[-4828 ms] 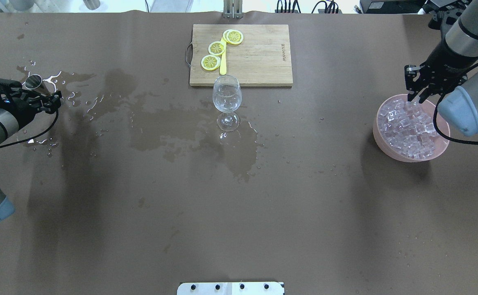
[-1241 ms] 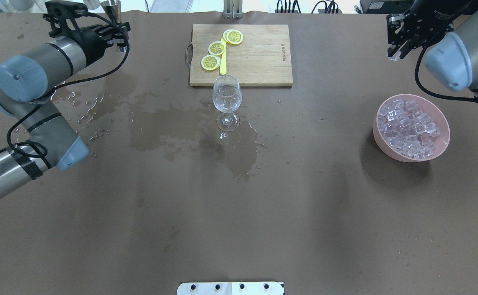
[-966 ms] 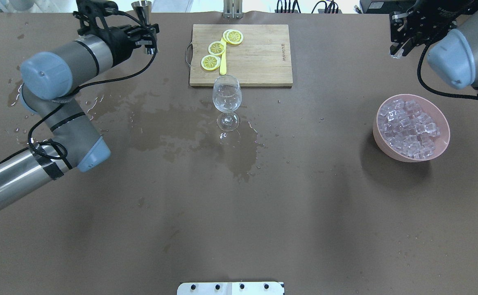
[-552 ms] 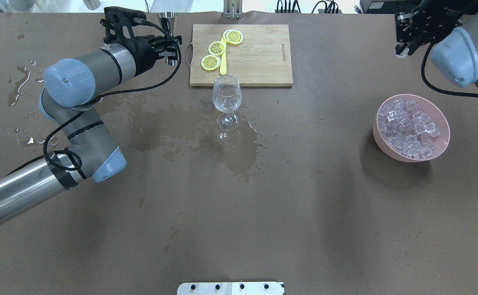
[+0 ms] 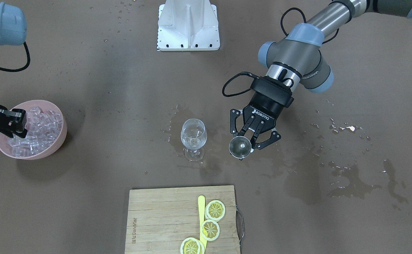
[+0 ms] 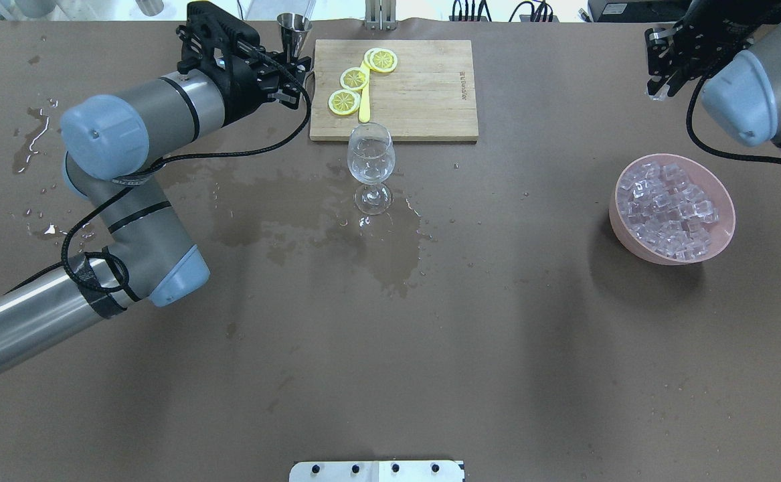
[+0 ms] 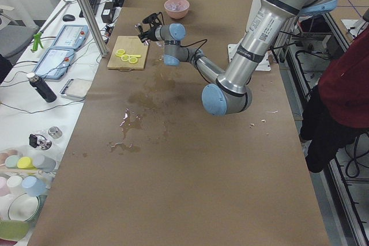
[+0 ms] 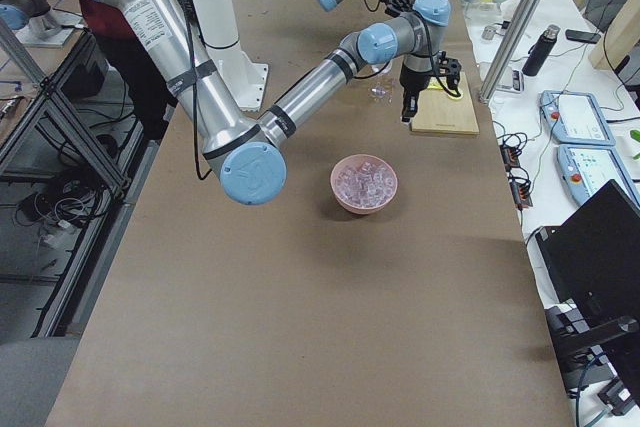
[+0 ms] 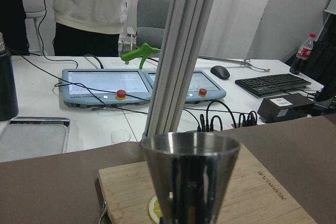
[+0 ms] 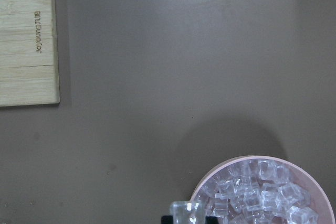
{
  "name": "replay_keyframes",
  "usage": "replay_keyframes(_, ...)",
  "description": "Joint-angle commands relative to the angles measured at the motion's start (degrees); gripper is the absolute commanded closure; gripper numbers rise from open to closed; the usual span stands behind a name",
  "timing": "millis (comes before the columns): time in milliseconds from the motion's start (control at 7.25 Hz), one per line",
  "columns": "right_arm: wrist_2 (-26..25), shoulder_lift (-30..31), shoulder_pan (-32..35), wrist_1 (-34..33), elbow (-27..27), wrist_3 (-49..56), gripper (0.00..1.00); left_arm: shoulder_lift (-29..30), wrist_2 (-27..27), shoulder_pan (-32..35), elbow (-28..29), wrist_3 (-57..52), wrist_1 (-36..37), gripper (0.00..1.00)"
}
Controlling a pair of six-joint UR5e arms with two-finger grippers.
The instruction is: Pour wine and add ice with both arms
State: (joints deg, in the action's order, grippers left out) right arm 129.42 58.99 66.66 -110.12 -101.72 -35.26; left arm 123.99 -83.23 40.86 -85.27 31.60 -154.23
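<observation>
My left gripper (image 6: pixel 290 61) is shut on a steel cone-shaped jigger (image 6: pixel 294 29), held upright in the air to the left of the wine glass (image 6: pixel 371 158); the front view shows them side by side (image 5: pixel 244 146). The jigger stands at the bottom centre of the left wrist view (image 9: pixel 191 177). The glass (image 5: pixel 193 134) stands upright and holds a little clear wine. My right gripper (image 6: pixel 658 88) is shut on one ice cube (image 10: pixel 186 212), high above and behind the pink bowl (image 6: pixel 614 217) of ice (image 6: pixel 671 204).
A wooden cutting board (image 6: pixel 423 87) with lemon slices (image 6: pixel 354 79) and a yellow knife lies just behind the glass. Wet spills (image 6: pixel 377 248) spread around the glass and over the table's left part. A white bracket (image 6: pixel 377 470) sits at the near edge.
My left arm has swung right from the far left with the jigger, up to the board's left edge. My right gripper has lifted out of the bowl with a cube and stays high.
</observation>
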Motion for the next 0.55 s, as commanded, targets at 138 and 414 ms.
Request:
replay_keyframes(138, -0.7, -0.5, -0.9, 0.1, 0.6, -0.1, 0.74, 0.4, 0.3, -1.9, 0.0, -5.5, -0.2, 1.00)
replay_keyframes(414, -0.8, -0.3, -1.0, 0.1, 0.7, -0.1, 0.74, 0.8, 0.5, -2.1, 0.3, -14.3, 0.2, 1.00)
